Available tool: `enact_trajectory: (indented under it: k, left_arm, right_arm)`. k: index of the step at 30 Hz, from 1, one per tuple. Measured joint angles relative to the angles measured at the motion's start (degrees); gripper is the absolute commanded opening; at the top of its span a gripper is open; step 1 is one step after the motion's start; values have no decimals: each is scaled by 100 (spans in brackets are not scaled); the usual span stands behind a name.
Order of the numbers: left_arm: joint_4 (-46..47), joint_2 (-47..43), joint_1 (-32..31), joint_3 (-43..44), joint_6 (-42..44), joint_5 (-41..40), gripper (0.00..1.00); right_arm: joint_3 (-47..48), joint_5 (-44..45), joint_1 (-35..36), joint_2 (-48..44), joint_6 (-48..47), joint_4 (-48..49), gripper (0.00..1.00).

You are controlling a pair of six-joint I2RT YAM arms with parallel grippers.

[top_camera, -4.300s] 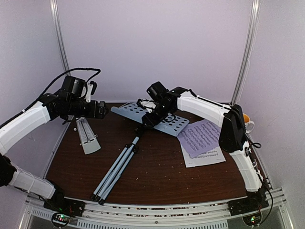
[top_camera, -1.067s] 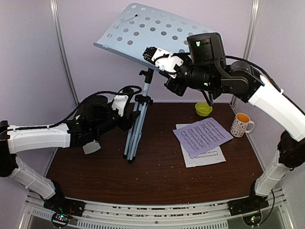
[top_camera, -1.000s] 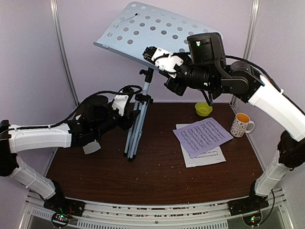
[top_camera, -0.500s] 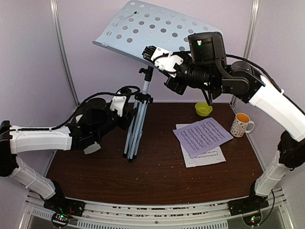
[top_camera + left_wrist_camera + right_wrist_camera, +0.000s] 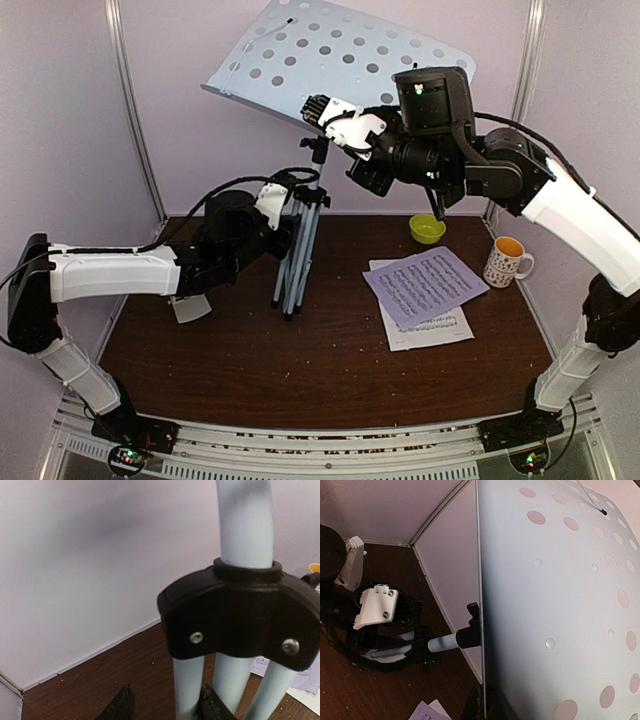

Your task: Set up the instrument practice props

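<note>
the pale perforated-metal music stand (image 5: 340, 60) on its silver tripod has shifted a little toward the right of the top view in the last half second. the left gripper (image 5: 291, 222) has travelled with it, in from the left of the frame to the black plastic collar (image 5: 240, 615) where the legs meet. in the left wrist view its dark fingertips (image 5: 122, 706) sit at the bottom edge, either side of one silver leg (image 5: 189, 690). they are narrowing, but a gap shows on the left, so the leg is not yet clamped. the right gripper (image 5: 326, 108) is clenched on the desk's lower edge at upper centre, bearing the stand. the legs hang bunched together over the dark wooden table (image 5: 330, 380), so spreading them looks like the step in hand. the two printed sheet-music pages (image 5: 420, 290) lie flat at centre right. the small pale-grey metronome (image 5: 190, 308) peeks out beneath the left arm, and both wait their turn.
</note>
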Motion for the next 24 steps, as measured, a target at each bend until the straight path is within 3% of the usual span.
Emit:
enact_trajectory:
  k: [4, 8, 17, 24]
  left_arm:
    - [79, 133, 0, 28, -212, -63, 52]
    - [79, 334, -2, 223, -470, -216, 51]
    - [96, 595, -42, 520, -431, 55, 20]
    - [323, 562, -114, 398, 197, 286, 7]
  right_arm:
    - [-111, 52, -2, -55, -17, 44, 0]
    - [-188, 83, -2, -122, -31, 90, 0]
    - [-267, 146, -7, -190, -138, 210, 0]
    - [-273, 181, -7, -289, -236, 146, 0]
